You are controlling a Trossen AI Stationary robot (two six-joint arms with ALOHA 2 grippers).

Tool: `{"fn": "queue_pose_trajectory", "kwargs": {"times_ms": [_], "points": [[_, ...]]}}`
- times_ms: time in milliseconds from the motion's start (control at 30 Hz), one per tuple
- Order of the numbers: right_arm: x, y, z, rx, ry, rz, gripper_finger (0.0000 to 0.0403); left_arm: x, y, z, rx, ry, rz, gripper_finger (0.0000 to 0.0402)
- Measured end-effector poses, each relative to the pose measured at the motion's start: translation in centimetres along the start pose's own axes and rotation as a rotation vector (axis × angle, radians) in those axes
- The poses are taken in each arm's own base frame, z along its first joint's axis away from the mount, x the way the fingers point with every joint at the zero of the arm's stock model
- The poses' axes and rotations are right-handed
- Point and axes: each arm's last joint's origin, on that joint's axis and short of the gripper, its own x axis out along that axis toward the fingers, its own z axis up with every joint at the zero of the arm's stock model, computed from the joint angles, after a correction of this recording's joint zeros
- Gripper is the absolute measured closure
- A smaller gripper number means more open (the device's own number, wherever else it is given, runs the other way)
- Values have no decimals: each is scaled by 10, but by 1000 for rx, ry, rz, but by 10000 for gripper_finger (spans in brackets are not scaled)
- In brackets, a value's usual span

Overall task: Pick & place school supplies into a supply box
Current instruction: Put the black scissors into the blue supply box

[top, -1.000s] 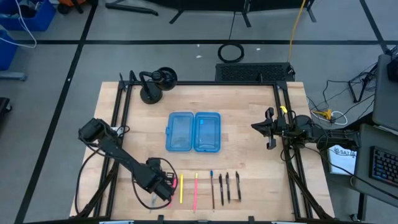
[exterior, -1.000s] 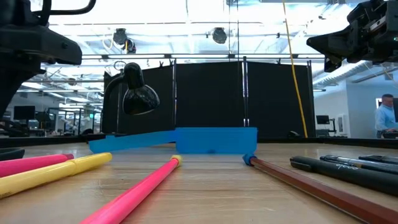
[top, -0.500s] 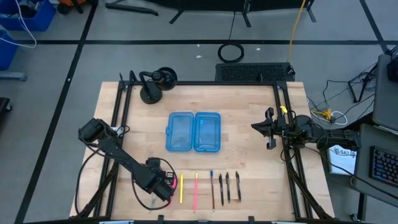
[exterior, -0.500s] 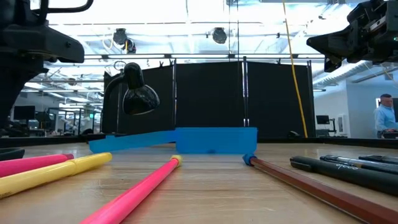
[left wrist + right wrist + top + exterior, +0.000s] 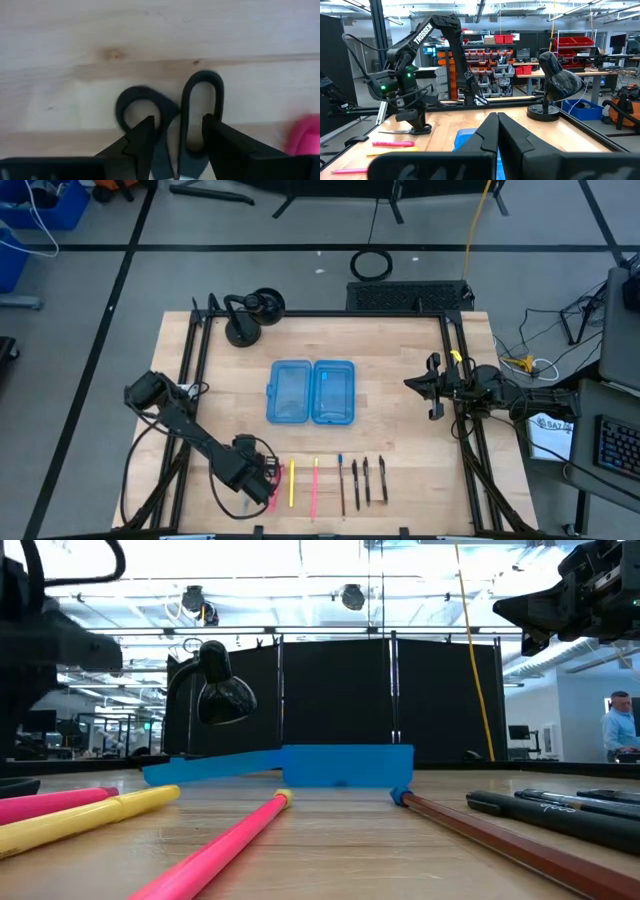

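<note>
The black-handled scissors (image 5: 202,76) lie flat on the wood near the table's near left corner. My left gripper (image 5: 177,132) points straight down over them and is open, with one finger on either side of the handle loops where they join. I cannot see it touching them. In the high view this gripper (image 5: 258,478) hides the scissors. Beside it the pens lie in a row: a yellow one (image 5: 291,483), a pink one (image 5: 314,488), a blue-tipped one (image 5: 340,483) and black ones (image 5: 367,481). The blue supply box (image 5: 311,392) lies opened flat at mid-table. My right gripper (image 5: 497,135) is shut and raised at the right edge.
A black lamp on a round base (image 5: 250,318) stands at the far left of the table. Black frame rails (image 5: 190,380) run along both sides. Bare wood lies between the box and the row of pens. A person (image 5: 620,730) shows far off in the room.
My left gripper has gone down toward the scissors, still pointing down with its fingers the same width apart. Nothing on the table has moved.
</note>
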Motion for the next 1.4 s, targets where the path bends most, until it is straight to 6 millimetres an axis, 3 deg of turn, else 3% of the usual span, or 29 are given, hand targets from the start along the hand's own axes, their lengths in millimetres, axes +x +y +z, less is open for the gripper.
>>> {"fn": "queue_pose_trajectory", "kwargs": {"times_ms": [400, 667, 933, 1167, 1267, 1400], "points": [[0, 0, 0, 0, -1, -1, 403, 23, 6, 7, 44, 70, -6, 240], [0, 0, 0, 0, -5, -1, 403, 24, 0, 15, 70, 106, 8, 323], [0, 0, 1, 0, -5, -2, 403, 24, -1, 15, 130, 71, -21, 323], [0, 0, 0, 0, -5, -3, 403, 12, 3, 12, 207, -112, -43, 323], [0, 0, 1, 0, -6, -4, 403, 4, 1, 13, 214, -181, -62, 362], [0, 0, 1, -3, -8, -3, 403, -17, -3, 13, 202, -206, -132, 374]]}}
